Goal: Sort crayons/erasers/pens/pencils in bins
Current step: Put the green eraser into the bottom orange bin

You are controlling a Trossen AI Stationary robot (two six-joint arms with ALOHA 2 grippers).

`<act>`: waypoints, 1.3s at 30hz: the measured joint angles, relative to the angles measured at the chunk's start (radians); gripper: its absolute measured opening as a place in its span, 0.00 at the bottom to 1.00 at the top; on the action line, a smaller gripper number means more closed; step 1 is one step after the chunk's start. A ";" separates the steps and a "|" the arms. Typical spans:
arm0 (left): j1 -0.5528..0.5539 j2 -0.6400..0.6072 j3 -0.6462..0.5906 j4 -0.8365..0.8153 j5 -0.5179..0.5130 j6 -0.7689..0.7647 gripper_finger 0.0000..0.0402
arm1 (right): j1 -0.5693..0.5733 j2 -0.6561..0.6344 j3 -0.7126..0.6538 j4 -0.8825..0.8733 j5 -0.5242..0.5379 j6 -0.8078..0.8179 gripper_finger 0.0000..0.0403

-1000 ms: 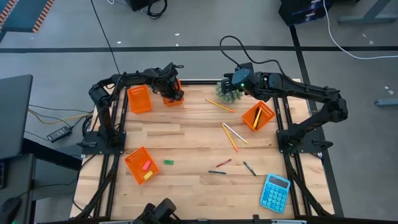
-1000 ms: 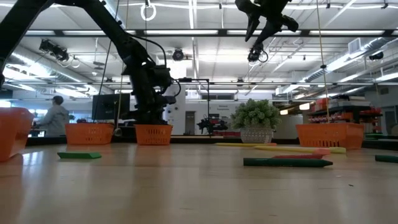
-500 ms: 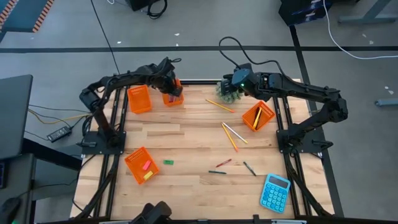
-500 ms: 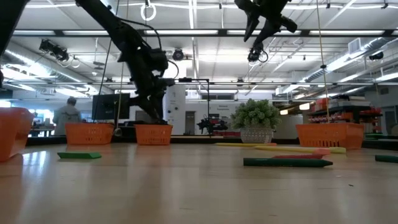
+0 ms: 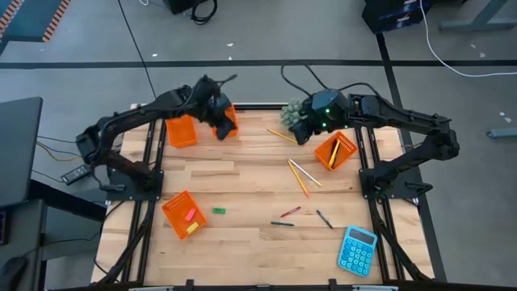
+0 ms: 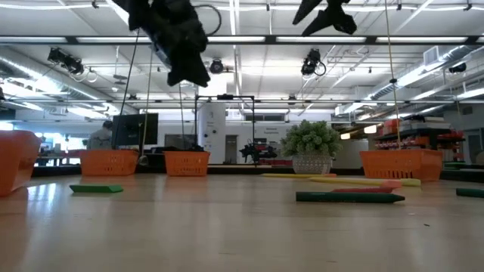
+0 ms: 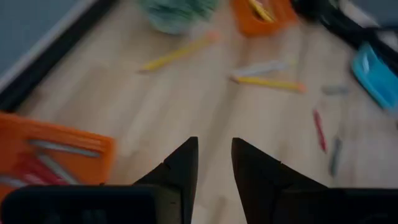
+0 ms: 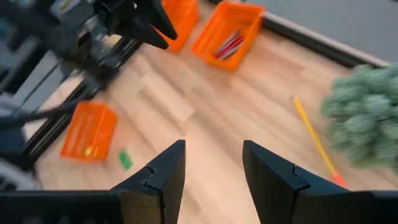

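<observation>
1. Nearest the surface's (image 5: 242, 182) front edge, a dark pen (image 5: 282, 223) lies crosswise, a red crayon (image 5: 291, 211) and a grey crayon (image 5: 324, 219) slant beside it.
2. Mid-surface, two pencils (image 5: 300, 175) run diagonally toward the right bin (image 5: 335, 151).
3. Farther back, the left gripper (image 5: 220, 129) hangs by the crayon bin (image 5: 227, 121), empty, fingers narrowly parted.
4. Right gripper (image 5: 300, 135), empty, fingers part open, hovers near the plant (image 5: 292, 113).

The right gripper (image 8: 211, 165) hangs with fingers parted above bare wooden table (image 8: 205, 118). Ahead of the jaws sits an orange bin (image 8: 229, 32) holding crayons (image 8: 230, 45); a yellow pencil (image 8: 313, 142) lies beside a blurred plant (image 8: 364, 112).
</observation>
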 joint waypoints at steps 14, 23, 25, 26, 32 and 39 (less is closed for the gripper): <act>-0.331 -0.043 0.000 -0.329 -0.039 -0.067 0.25 | 0.246 0.138 0.000 -0.204 0.036 0.080 0.41; -0.593 -0.042 -0.062 -0.423 -0.136 0.133 0.32 | 0.358 0.245 0.000 -0.218 0.032 0.126 0.41; -0.624 -0.037 -0.098 -0.381 -0.195 0.126 0.35 | 0.384 0.244 0.000 -0.219 0.040 0.181 0.41; -0.634 -0.034 -0.118 -0.356 -0.217 0.117 0.37 | 0.399 0.242 0.000 -0.219 0.053 0.211 0.41; -0.639 -0.028 -0.223 -0.207 -0.201 0.045 0.51 | 0.461 0.215 0.001 -0.216 0.155 0.396 0.41; -0.702 -0.007 -0.272 -0.151 -0.193 0.001 0.62 | 0.506 0.218 0.001 -0.216 0.282 0.601 0.41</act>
